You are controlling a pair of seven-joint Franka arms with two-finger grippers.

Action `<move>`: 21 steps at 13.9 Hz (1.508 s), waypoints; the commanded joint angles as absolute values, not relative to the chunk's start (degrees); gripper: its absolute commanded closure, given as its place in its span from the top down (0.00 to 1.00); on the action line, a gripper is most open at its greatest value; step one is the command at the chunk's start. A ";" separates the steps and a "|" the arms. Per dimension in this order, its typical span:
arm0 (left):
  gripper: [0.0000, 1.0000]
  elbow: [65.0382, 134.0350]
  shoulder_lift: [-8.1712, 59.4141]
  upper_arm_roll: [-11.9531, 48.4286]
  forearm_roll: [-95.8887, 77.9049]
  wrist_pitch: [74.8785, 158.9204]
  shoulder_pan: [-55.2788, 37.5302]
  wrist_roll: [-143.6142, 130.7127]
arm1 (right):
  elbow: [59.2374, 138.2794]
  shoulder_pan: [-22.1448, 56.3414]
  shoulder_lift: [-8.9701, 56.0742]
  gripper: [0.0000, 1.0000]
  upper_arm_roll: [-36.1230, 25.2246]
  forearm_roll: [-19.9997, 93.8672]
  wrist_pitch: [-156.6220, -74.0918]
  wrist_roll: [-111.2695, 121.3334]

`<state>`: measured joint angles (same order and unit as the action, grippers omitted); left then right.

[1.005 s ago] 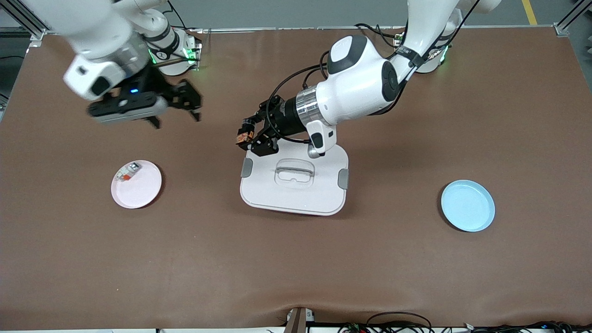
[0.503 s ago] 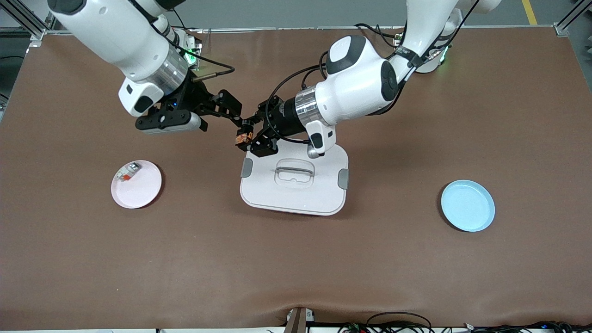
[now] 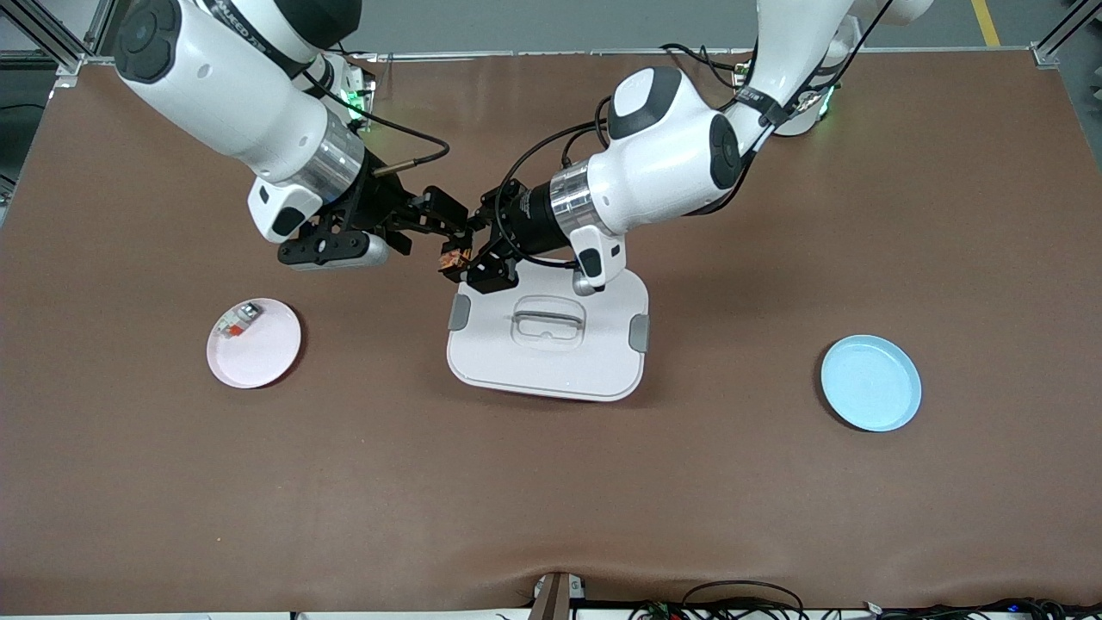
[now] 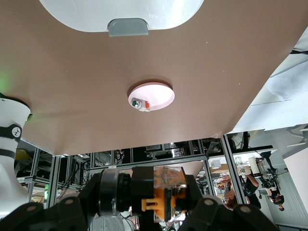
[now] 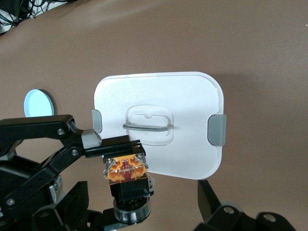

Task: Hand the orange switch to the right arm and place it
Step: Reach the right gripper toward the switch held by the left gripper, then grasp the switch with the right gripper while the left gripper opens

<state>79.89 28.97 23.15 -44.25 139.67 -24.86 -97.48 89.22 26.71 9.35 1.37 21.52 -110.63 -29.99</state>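
Two grippers meet in the air above the edge of the white lid (image 3: pixel 547 334) that faces the robot bases, near the middle of the table (image 3: pixel 551 499). The left gripper (image 3: pixel 463 255) pinches the orange switch (image 3: pixel 453 257) between its jaws and holds it out sideways. The right gripper (image 3: pixel 448 222) sits right against it with its jaws spread; in the right wrist view one finger (image 5: pixel 207 197) stands well clear of the switch (image 5: pixel 126 169), so it has no hold yet.

My worry is the timing of the exchange. If the left gripper lets go before the right one pinches firmly, the tiny switch could drop onto the lid or the table and bounce away. If the right fingers come in off centre, they could press on the left fingers instead of the part, or twist the switch out of the grip. Both arms are crowded close together, so a small misjudged move might knock one gripper against the other.

Toward the right arm's end, a pink plate (image 3: pixel 255 355) carries a small white-and-grey piece (image 3: pixel 238 320), which the switch might land on if it is set there carelessly. A blue plate (image 3: pixel 870 383) lies toward the left arm's end.
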 commanded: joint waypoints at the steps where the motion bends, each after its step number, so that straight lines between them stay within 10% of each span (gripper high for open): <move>1: 0.00 78.84 29.44 22.76 -44.56 140.36 -25.66 -98.35 | 89.03 27.24 10.10 1.00 1.58 22.76 -111.27 -30.76; 6: 0.00 78.84 29.44 22.76 -44.56 140.36 -25.58 -98.26 | 89.03 27.77 10.99 1.00 1.58 22.76 -111.88 -30.67; 13: 0.00 78.84 29.53 22.76 -44.56 140.36 -25.49 -98.26 | 88.60 28.39 11.69 0.07 1.58 22.68 -112.15 -29.97; 17: 0.05 78.84 29.71 22.68 -44.56 140.36 -25.05 -97.82 | 88.51 28.39 11.69 0.00 1.58 22.41 -112.15 -29.79; 18: 0.17 78.84 29.62 22.68 -44.56 140.36 -24.87 -97.82 | 88.51 28.39 11.69 0.00 1.58 22.59 -112.06 -29.79; 20: 1.00 78.84 29.01 22.33 -43.69 140.27 -24.70 -97.73 | 88.24 28.30 11.60 0.00 1.58 22.41 -111.71 -29.62; 21: 1.00 78.84 28.74 22.24 -42.38 140.19 -24.52 -97.82 | 87.72 27.87 11.60 0.00 1.58 22.41 -111.36 -29.53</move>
<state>79.72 29.24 22.92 -43.95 139.70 -24.80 -97.44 89.05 27.92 11.25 1.80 21.81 -112.53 -29.21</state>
